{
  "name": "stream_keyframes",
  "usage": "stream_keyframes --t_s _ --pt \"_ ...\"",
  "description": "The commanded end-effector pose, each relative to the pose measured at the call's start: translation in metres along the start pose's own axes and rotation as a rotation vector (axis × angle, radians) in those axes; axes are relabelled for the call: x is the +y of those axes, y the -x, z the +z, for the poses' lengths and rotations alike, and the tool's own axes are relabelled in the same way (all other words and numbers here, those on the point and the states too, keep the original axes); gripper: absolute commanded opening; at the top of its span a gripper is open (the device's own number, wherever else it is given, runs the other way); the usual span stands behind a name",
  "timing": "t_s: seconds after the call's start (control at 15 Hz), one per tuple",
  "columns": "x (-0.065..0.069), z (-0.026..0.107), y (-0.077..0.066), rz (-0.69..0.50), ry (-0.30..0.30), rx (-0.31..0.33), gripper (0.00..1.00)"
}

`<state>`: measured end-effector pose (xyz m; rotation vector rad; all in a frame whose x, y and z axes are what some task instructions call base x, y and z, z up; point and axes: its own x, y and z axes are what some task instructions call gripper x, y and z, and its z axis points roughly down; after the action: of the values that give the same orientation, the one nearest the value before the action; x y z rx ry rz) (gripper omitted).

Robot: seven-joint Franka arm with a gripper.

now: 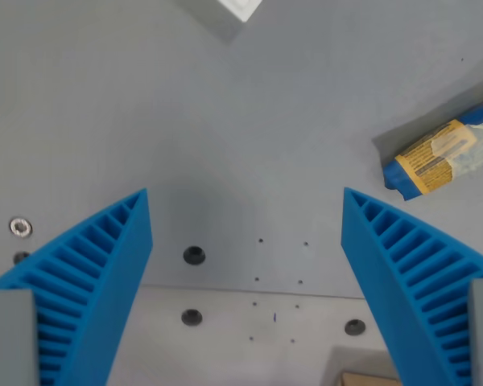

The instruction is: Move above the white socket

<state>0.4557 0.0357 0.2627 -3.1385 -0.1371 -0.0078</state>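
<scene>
Only a corner of the white socket (229,12) shows, cut off by the top edge of the wrist view, slightly left of centre. My gripper (245,209) is open, its two blue ribbed fingers (97,273) spread wide at the bottom left and bottom right with nothing between them. The socket lies well beyond the fingertips, toward the top of the picture. Under the gripper is the bare grey table (249,137).
A yellow and blue wrapped packet (447,149) lies at the wrist view's right edge. Several dark bolt holes (194,255) and a metal screw (20,227) mark the table near a plate seam low in the picture.
</scene>
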Motion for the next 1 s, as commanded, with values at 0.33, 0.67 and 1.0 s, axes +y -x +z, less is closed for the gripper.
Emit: stream_keyframes --t_s 0.33,0.67,1.0 --pt "0.003 0.017 -0.029 0.348 0.017 -0.020 1.00" --pt "0.004 0.032 -0.045 0.466 0.025 -0.014 1.00" --pt "0.003 0.044 -0.060 0.563 0.034 -0.002 1.00"
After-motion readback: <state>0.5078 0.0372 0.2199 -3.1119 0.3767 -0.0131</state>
